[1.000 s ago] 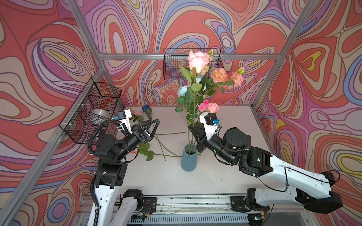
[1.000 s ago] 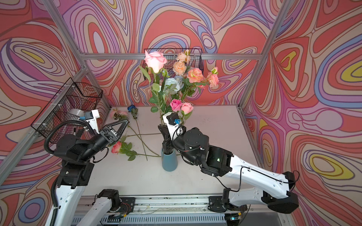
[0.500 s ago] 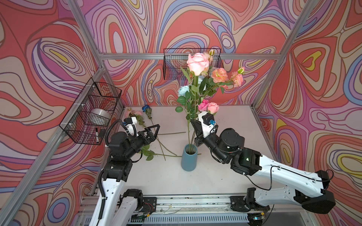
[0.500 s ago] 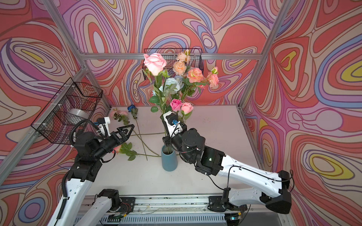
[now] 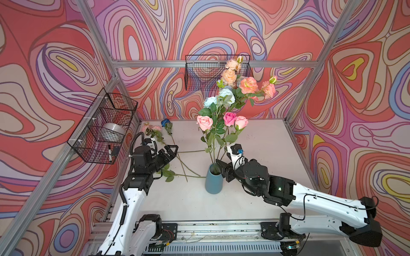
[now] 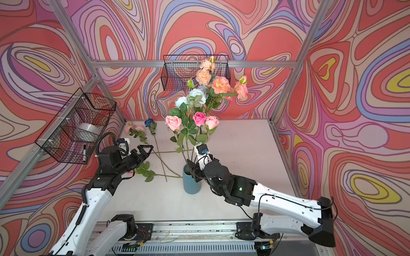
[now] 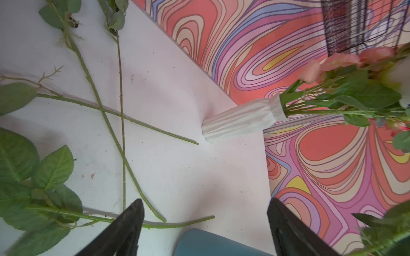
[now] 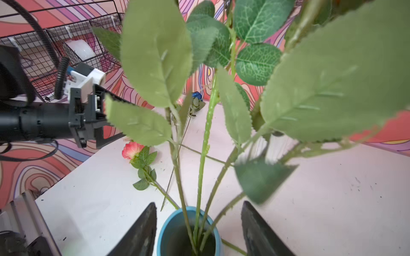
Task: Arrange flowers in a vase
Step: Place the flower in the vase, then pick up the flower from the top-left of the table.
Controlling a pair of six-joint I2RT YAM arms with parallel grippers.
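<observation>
My right gripper [image 8: 198,203] has its black jaws parted either side of the mouth of the tall teal-blue vase [image 5: 213,182], clamping nothing. The green stems of the pink, peach and pale blue artificial roses [image 5: 229,118] rise from the vase between them. My left gripper [image 7: 206,200] hangs wide open and empty over the white tabletop [image 7: 177,88], above the crossed stems of the loose roses [image 7: 106,117] lying there: a deep blue rose [image 5: 165,122] and a pale pink one [image 5: 153,128] at the far edge, a peach-pink rose [image 8: 132,150] under that arm.

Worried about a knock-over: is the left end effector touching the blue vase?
Apart. In both top views the left end effector hangs open away from the blue vase, bare table and loose stems between them.
</observation>
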